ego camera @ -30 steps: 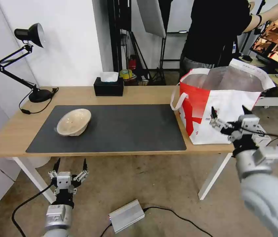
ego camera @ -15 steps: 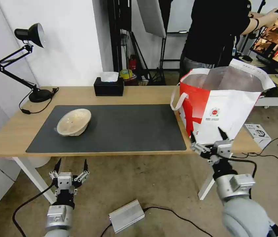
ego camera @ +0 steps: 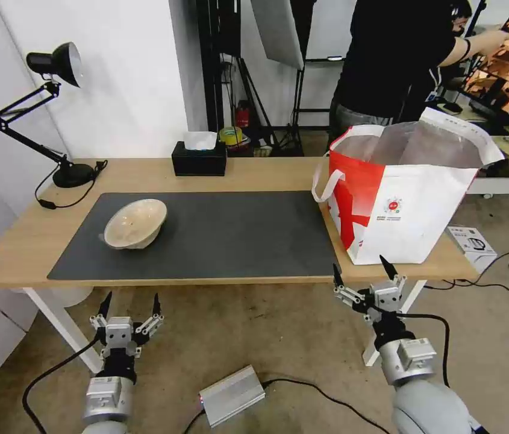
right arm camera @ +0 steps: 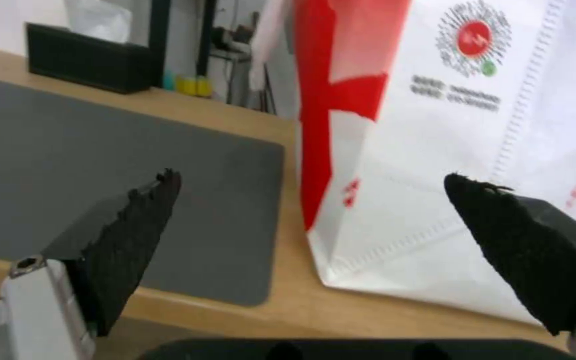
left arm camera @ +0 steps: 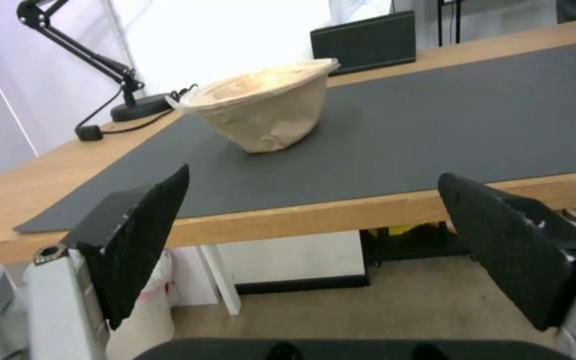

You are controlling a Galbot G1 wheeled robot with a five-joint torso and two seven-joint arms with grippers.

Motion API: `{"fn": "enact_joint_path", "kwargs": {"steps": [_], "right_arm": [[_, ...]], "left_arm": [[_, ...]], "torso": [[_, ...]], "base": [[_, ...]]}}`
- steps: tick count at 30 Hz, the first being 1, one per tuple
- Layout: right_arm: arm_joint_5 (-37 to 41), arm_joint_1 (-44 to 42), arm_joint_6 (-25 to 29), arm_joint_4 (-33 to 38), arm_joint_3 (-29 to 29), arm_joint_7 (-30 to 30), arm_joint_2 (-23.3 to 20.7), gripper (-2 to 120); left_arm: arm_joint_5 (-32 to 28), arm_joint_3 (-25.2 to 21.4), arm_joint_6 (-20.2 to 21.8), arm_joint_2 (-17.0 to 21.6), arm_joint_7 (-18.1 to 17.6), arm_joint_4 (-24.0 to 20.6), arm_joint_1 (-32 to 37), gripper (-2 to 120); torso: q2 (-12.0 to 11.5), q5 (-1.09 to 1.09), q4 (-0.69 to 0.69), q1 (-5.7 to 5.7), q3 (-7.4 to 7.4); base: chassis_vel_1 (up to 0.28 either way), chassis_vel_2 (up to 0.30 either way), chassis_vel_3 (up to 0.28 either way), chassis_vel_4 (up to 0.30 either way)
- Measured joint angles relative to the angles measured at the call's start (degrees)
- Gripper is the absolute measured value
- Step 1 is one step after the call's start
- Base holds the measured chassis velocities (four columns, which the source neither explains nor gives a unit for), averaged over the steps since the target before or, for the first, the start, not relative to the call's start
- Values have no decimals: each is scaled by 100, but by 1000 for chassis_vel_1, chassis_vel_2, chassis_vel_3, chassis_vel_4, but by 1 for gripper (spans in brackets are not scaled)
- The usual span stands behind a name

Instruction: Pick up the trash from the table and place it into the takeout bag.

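Trash on the table [ego camera: 254,175] is seen as one soiled beige shallow bowl [ego camera: 135,223], upright on the left part of the dark grey mat [ego camera: 230,241]. Behind it, near the table's back edge, a black tissue box [ego camera: 199,158] is set, and a black desk lamp [ego camera: 55,114] is stood at the back left corner — neither touches the bowl. Nothing is placed between the bowl and the front edge.

The takeout bag [ego camera: 405,199] is stood upright on the right end of the table, just beside the mat, its mouth open and its foil lining exposed; what lies inside cannot be told.

The left gripper [ego camera: 129,301] is held short of the front edge, in front of the bowl, its fingers spread wide with nothing between them. The right gripper [ego camera: 361,270] is held just short of the front edge by the bag's near corner — likewise spread wide and empty.

Cables and a small silver box [ego camera: 232,395] are seen on the brown floor.
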Motion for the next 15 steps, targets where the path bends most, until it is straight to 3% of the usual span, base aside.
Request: {"fn": "enact_joint_path", "kwargs": {"steps": [15], "right_arm": [[-64, -327, 188, -186, 88, 506, 252, 100]], "left_arm": [[11, -9, -10, 7, 0, 44, 17, 100]], "torso": [[0, 1, 0, 0, 0]], "base": [[0, 0, 0, 0]]}}
